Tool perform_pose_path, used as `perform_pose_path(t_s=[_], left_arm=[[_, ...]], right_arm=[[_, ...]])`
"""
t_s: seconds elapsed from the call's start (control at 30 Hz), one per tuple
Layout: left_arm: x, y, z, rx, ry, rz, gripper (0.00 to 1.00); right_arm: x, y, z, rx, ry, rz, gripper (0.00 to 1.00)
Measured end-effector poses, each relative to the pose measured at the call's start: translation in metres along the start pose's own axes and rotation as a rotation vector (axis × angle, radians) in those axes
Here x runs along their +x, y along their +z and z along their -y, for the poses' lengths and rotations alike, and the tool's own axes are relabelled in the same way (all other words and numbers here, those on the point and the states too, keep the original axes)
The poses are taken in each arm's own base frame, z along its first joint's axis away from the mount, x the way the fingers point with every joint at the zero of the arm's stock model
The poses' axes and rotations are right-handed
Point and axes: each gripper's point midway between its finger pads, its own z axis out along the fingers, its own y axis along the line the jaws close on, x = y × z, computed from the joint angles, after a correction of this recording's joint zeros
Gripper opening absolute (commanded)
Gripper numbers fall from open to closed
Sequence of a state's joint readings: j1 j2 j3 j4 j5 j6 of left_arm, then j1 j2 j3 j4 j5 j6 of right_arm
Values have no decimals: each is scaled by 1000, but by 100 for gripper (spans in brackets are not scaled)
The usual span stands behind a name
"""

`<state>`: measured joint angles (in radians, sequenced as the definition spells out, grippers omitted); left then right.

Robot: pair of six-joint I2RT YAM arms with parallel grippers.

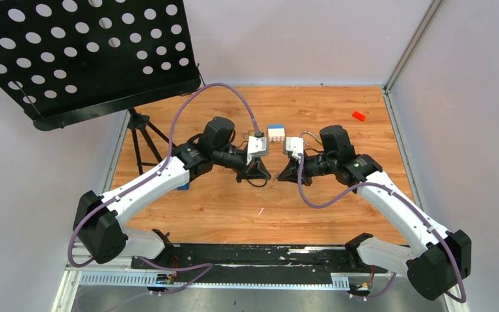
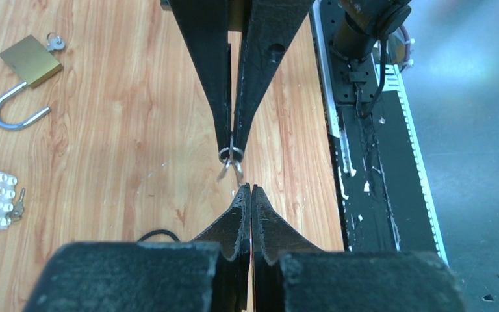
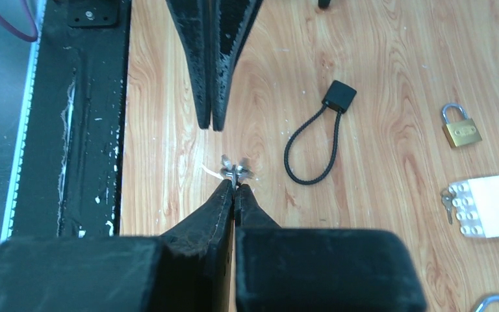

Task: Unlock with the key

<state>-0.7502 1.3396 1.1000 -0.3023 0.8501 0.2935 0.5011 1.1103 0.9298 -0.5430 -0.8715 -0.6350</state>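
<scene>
Key (image 3: 232,170) is hanging from the very tips of the clamped-shut right gripper (image 3: 234,186), just beside the black cable loop (image 3: 308,153), facing the closed, empty left gripper (image 3: 212,123); so shallow a pinch is probably inviting a slip.

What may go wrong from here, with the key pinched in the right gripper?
1. The right gripper holds the key only at its very fingertips, so it may slip or twist out.
2. The left gripper is shut with its tips close by and might knock the key.
</scene>
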Motion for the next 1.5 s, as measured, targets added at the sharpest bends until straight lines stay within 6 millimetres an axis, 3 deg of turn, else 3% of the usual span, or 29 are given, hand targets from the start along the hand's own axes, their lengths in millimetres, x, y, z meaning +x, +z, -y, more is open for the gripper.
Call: perform_pose_path(t_s=[0.13,0.33,0.57,0.8,1.03,1.2,1.37,1.5], left_arm=[[6,-1,1,1,10,-24,1],[13,-1,-2,-10,12,-46,35],[5,7,-13,-29,2,-8,48],[9,25,-21,-3,-71,15,46],[1,31,-21,12,-92,53,43],[-6,32,-21,17,-95,78,34],[-5,34,-20,28,-100,78,32],[-2,38,-17,45,-108,71,19]], right_arm=[[9,-2,2,20,8,-39,0],[15,-4,4,38,14,-72,0],[12,-5,5,45,13,-71,0],[12,-5,5,46,22,-70,0],[12,-5,5,46,27,-69,0],[11,-4,5,47,27,-67,0],[9,-4,6,51,23,-61,0],[10,-4,7,53,25,-63,0]])
